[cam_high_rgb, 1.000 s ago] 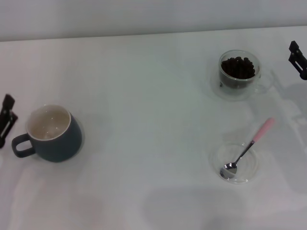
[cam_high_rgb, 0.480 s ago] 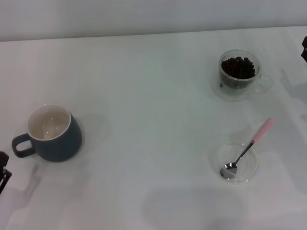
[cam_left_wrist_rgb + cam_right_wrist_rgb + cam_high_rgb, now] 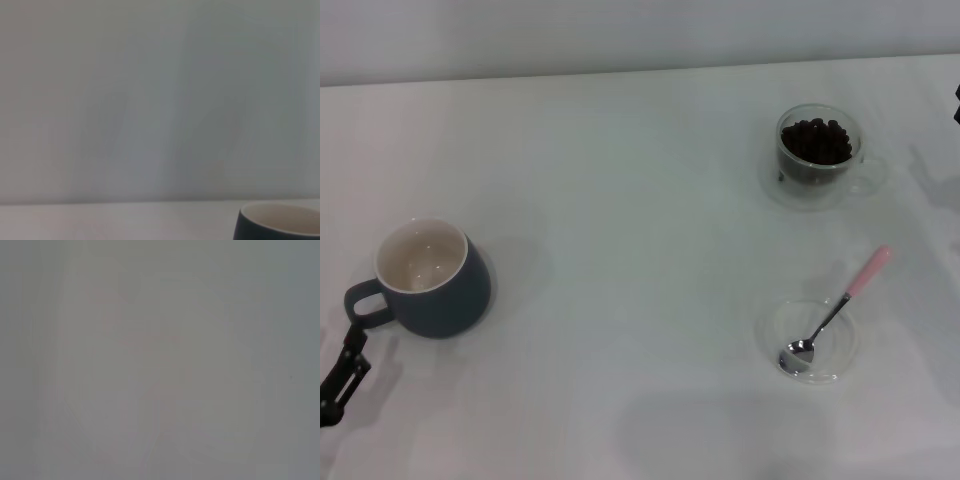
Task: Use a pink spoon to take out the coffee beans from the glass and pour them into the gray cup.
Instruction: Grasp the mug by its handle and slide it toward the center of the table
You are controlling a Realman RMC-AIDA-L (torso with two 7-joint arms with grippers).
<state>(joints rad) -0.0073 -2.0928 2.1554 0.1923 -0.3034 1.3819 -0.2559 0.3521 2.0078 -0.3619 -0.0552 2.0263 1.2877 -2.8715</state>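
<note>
Moved since a second back: left gripper [image 3: 342, 372] dropped from beside the gray cup's handle down to the near-left corner, now just below that handle. Can't tell if open or closed, only a thin black bit showing. Right gripper [image 3: 957, 103] slid almost fully out at the far right edge, just a dark sliver left, state impossible to read too.

Nothing else budged. Gray cup [image 3: 431, 278] sitting upright on the left of the white table [image 3: 620, 200], cream inside, handle pointing toward the left edge. Glass [image 3: 817, 155] far right, upright, coffee beans [image 3: 816, 140] heaped inside. Pink spoon [image 3: 834, 314] nearer than the glass, bowl resting in a shallow clear dish [image 3: 812, 340], pink handle angled up and out over the rim toward the far right. Untouched by either gripper.

Left wrist view: only the gray cup's rim [image 3: 280, 222] peeking in at a corner, plain wall beyond. Right wrist view: blank pale surface.
</note>
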